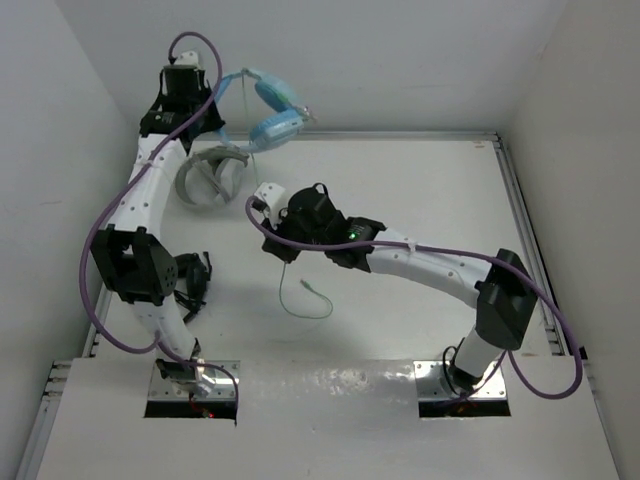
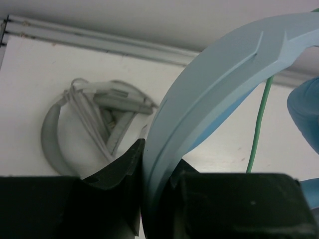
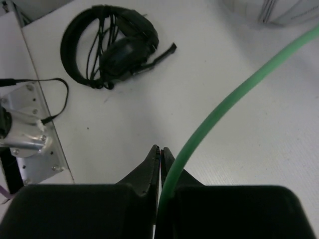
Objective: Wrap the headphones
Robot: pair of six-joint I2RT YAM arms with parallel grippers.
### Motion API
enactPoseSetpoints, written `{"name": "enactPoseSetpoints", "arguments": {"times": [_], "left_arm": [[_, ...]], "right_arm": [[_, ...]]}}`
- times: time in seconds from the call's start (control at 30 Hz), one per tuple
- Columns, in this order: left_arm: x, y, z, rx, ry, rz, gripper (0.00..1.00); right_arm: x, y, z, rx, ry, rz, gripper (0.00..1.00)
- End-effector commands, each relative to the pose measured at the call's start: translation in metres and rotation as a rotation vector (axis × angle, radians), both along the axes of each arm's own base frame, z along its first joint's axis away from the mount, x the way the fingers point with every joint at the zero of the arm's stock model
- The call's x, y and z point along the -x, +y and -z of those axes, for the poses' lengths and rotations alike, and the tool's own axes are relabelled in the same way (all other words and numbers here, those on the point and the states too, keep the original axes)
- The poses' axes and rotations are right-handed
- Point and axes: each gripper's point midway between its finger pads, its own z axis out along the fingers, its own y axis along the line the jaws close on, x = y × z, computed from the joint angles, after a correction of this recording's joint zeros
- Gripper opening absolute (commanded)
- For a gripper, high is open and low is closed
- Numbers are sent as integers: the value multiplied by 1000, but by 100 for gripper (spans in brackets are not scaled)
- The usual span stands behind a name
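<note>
The light blue headphones (image 1: 275, 110) hang in the air near the back wall. My left gripper (image 1: 222, 88) is shut on their blue headband (image 2: 219, 74), which runs up from between the jaws (image 2: 157, 154). One ear cup (image 2: 306, 114) shows at the right edge. The thin pale green cable (image 2: 256, 129) hangs down from them. My right gripper (image 1: 275, 240) is shut on this cable (image 3: 224, 107), which enters between its closed jaws (image 3: 160, 149). The cable's loose end (image 1: 305, 300) lies curled on the table below the right gripper.
Grey-white headphones (image 1: 210, 178) with their cable bundled lie on the table under the blue ones, also in the left wrist view (image 2: 94, 119). Black headphones (image 1: 192, 280) lie by the left arm, also in the right wrist view (image 3: 112, 47). White walls enclose the table.
</note>
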Motion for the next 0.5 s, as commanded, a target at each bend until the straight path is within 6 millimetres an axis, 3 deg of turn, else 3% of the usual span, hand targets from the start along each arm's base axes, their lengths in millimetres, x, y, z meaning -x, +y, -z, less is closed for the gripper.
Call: {"name": "enactPoseSetpoints", "arguments": {"times": [0.0, 0.03, 0.07, 0.1, 0.17, 0.2, 0.23, 0.33, 0.37, 0.47], "left_arm": [[-4, -3, -31, -108, -158, 2, 0], [1, -14, -4, -174, -108, 47, 0], [4, -17, -2, -220, -116, 50, 0], [15, -27, 12, -324, -91, 98, 0], [23, -39, 19, -426, -91, 151, 0], [31, -42, 15, -507, -103, 194, 0], [40, -51, 32, -547, -77, 240, 0], [59, -62, 37, -583, -84, 359, 0], [67, -66, 29, -577, -102, 390, 0], [88, -87, 31, -584, -100, 557, 0]], "right_arm": [[8, 16, -73, -101, -70, -68, 0], [7, 16, -82, -107, -76, -65, 0], [7, 12, -85, -85, -67, -54, 0], [-5, 9, -113, -102, -120, -1, 0], [-17, -12, -116, -3, -131, 81, 0], [-37, -27, -139, 14, -193, 182, 0], [-45, -40, -141, 52, -198, 229, 0], [-70, -102, -134, 192, -192, 410, 0], [-80, -126, -132, 207, -183, 474, 0], [-101, -167, -132, 210, -183, 593, 0]]}}
